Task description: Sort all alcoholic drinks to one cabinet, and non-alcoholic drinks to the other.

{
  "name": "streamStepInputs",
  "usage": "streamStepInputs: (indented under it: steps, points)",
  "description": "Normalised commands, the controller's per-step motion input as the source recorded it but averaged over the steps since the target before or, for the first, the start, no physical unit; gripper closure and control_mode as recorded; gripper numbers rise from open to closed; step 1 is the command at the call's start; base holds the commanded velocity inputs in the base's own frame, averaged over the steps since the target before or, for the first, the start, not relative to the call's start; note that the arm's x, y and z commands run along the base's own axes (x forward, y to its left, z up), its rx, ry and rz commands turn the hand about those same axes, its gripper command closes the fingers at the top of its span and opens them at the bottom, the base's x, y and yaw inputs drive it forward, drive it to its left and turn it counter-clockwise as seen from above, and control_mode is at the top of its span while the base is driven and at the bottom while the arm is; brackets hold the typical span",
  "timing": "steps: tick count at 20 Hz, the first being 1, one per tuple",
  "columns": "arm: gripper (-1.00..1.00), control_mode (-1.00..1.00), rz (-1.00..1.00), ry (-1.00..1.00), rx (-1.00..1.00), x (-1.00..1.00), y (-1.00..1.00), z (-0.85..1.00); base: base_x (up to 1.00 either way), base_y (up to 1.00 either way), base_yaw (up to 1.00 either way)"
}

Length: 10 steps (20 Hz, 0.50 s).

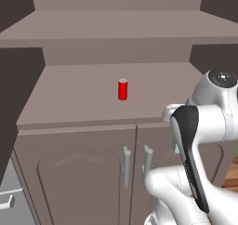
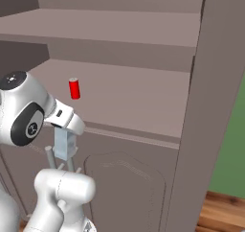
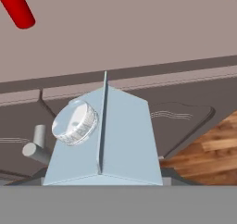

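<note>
A pale-blue carton-shaped container (image 3: 104,140) with a round clear cap, a non-alcoholic drink, sits in my gripper (image 3: 102,179), which is shut on it. In the right base view the same container (image 2: 65,147) hangs in front of the closed cabinet doors, just below the counter's edge. A small red can (image 1: 122,89), the other non-alcoholic drink, stands upright on the counter beyond it, as the right base view (image 2: 74,88) and the hand view's top left corner (image 3: 18,10) also show. The alcoholic drinks are out of view.
Two closed lower cabinet doors (image 1: 79,182) with upright grey handles (image 1: 126,166) meet below the counter (image 1: 83,98). A shelf (image 1: 116,26) runs above the counter. A tall side panel (image 2: 210,106) stands at the right, with wooden floor (image 2: 225,212) beyond.
</note>
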Motion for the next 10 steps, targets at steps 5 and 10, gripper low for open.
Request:
streamStepInputs:
  steps: [5, 10]
  points:
    - [1.00, -1.00, 0.01, -0.03, 0.00, 0.00, -0.03, -0.01, 0.00, -0.06, 0.00]
    - [1.00, -1.00, 0.04, -0.16, 0.00, 0.32, -0.16, 0.02, 0.00, 0.00, 0.00]
